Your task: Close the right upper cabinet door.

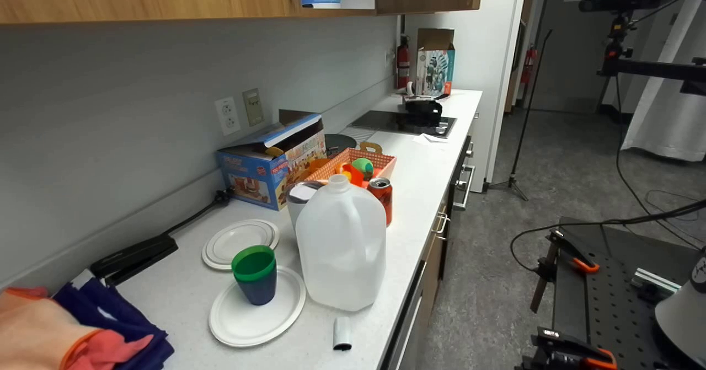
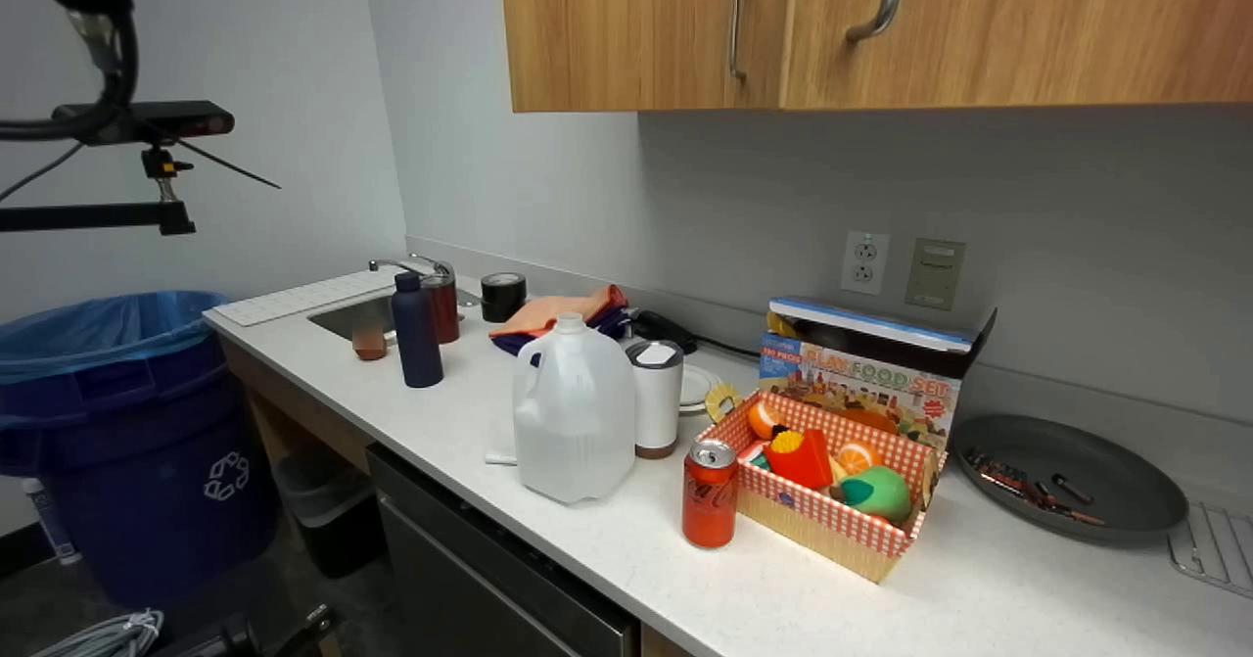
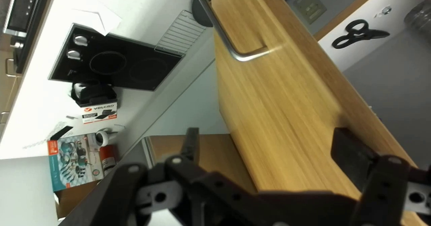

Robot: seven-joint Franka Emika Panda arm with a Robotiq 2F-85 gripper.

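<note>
Since the cabinet door (image 3: pixel 279 108) stands open, the closing seems left to do; the gripper (image 3: pixel 268 140) has its jaws spread wide

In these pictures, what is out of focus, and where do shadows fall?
Wrist view: the gripper is out of focus, a soft shadow darkens the right upper cabinet door beside one fingertip; in an exterior view, below the upper cabinets, part of the wall is shaded.
</note>
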